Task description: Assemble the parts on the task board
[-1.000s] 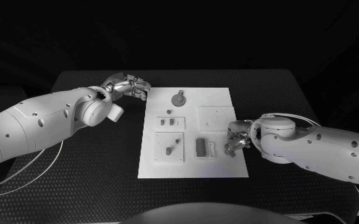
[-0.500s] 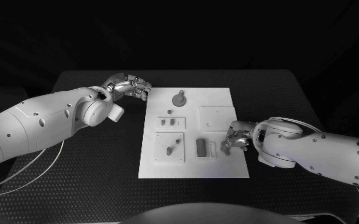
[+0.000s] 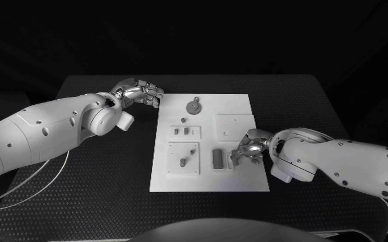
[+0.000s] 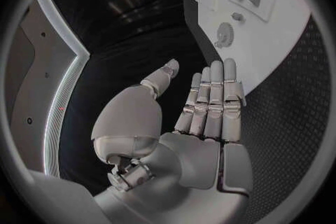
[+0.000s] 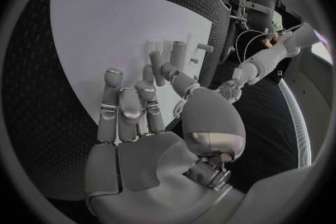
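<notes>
Right hand [image 3: 248,153] hovered, fingers partly closed and holding a small part, over the task board's [image 3: 243,183] right edge; left hand [image 3: 139,93] was flat and empty.

matt white task board [image 3: 239,183], textured black table [image 3: 97,197]

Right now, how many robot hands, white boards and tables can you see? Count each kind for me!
Robot hands: 2, the left hand and the right hand
White boards: 1, the board
Tables: 1, the black table
Total: 4
</notes>
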Controlling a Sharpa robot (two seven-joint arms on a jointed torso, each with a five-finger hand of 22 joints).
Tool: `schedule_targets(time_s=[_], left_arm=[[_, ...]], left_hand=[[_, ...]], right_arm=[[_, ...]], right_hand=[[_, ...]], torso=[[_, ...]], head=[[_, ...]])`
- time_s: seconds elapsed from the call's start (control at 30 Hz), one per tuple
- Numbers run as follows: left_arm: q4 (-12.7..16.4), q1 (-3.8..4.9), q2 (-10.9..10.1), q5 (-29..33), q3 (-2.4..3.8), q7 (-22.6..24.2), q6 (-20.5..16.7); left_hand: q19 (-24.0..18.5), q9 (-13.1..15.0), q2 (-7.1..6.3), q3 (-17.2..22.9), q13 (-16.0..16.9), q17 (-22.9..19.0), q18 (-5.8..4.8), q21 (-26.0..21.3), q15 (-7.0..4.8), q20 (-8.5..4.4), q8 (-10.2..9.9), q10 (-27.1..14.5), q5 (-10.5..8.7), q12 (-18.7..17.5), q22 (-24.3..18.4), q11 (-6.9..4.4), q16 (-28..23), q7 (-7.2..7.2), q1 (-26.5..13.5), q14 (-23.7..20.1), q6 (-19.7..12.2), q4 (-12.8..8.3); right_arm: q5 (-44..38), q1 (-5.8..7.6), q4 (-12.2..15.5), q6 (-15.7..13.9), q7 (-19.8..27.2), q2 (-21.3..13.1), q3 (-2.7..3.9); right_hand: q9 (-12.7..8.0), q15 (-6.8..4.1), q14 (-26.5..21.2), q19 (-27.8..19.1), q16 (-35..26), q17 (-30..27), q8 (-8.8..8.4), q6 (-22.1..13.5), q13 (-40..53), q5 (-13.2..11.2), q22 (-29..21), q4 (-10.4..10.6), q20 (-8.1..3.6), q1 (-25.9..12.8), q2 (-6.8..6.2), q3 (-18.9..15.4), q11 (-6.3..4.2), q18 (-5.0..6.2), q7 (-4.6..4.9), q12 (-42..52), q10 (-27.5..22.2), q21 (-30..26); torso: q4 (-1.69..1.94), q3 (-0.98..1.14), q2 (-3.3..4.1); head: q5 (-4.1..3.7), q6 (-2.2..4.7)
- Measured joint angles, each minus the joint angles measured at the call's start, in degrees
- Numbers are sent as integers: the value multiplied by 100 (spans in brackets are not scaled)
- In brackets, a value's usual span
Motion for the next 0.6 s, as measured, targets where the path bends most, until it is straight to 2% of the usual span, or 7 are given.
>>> schedule_targets(time_s=[0.6], left_arm=[[16,0,-6,0,-1,-17,6]], left_hand=[[0,-5,0,0,4,5,-25,0,0,0,0,0,0,0,-1,0,0,0,0,0,0,0]], right_arm=[[81,-1,-30,75,-41,143,-9]], right_hand=[[5,-3,15,0,0,-14,-4,1,6,-14,0,-1,0,0,0,-1,0,-9,-1,0,0,0]], torso=[[-3,8,2]], head=[[21,-26]])
